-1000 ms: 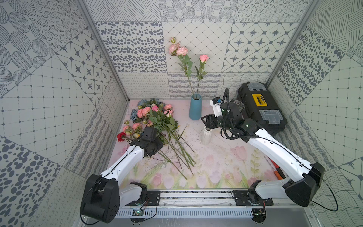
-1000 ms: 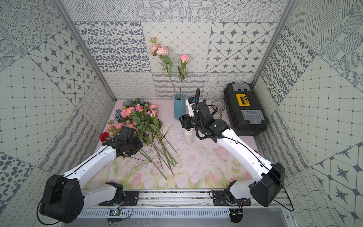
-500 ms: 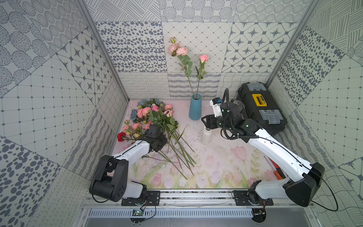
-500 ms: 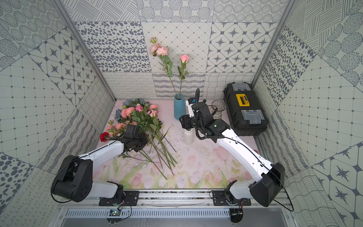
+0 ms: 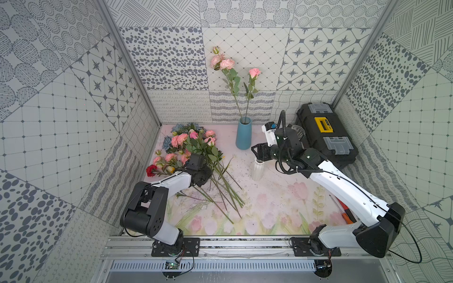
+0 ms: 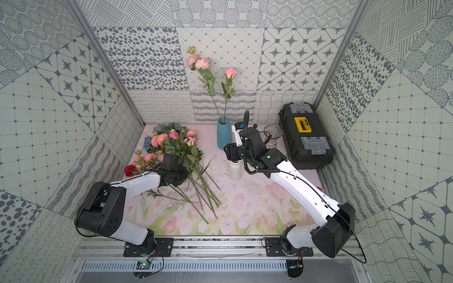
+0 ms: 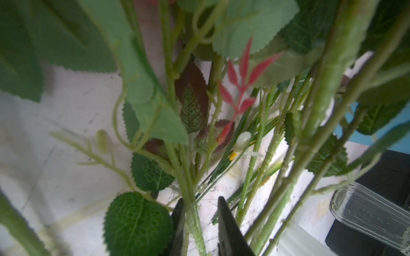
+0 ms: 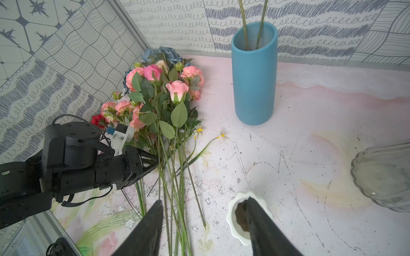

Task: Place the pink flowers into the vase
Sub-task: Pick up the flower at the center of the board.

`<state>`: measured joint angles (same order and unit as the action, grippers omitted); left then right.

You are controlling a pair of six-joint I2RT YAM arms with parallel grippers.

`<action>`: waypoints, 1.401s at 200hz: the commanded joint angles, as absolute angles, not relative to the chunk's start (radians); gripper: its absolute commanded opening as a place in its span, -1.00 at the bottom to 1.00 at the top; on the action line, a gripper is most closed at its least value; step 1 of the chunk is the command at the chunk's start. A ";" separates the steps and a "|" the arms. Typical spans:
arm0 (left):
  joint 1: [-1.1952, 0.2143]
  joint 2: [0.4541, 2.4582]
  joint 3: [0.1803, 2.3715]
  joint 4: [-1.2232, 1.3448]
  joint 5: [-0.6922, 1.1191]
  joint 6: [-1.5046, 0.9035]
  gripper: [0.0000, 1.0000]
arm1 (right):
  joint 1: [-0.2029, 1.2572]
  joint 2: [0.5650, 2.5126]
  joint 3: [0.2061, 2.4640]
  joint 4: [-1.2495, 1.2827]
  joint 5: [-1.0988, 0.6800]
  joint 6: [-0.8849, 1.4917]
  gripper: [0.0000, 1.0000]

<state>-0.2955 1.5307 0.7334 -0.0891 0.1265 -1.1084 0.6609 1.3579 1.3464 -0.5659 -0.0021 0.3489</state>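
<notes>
At the tabletop's (image 5: 269, 196) 10 o'clock, the pink flowers (image 5: 177, 141) are heaped; one green stem (image 7: 195, 219) is straddled by the left claw (image 7: 199, 200), jaws narrowly apart. Two more are seen standing in the blue vase (image 5: 243, 133) at 12 o'clock. The right claw (image 8: 204, 199) is held apart, empty, over a white vase (image 8: 230, 212).

Arms: the left arm (image 5: 172, 182) and the right arm (image 5: 343, 183) have smooth white shells.
Joints: big black round blocks (image 5: 144, 215) at the bends.
Cables: thin black wires run along the white parts, and a ribbed black hose (image 5: 283, 122) curves by the right wrist.
Hands: the left hand (image 7: 199, 206) and the right hand (image 8: 204, 199) are black, with flat pointed fingers (image 8: 150, 226).
Wrist: a small white box (image 8: 121, 135).
Feet: black plates (image 5: 175, 246) with screws.
</notes>
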 commanded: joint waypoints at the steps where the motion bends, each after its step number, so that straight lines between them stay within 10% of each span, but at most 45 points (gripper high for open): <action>1: -0.300 1.543 0.738 -0.034 0.136 -1.131 -0.53 | 0.664 1.330 1.333 -0.544 0.010 0.356 0.21; 183: -0.307 1.555 0.738 -0.076 0.052 -1.105 -0.80 | 0.664 1.321 1.329 -0.532 -0.006 0.362 0.22; 280: -0.328 1.407 0.874 -0.497 -0.148 -1.043 -1.00 | 0.663 1.340 1.353 -0.532 -0.010 0.360 0.23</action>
<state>-0.3164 1.4483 0.8093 -0.2291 -0.0040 -1.0878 0.6609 1.3579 1.3327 -0.5648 -0.0040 0.3519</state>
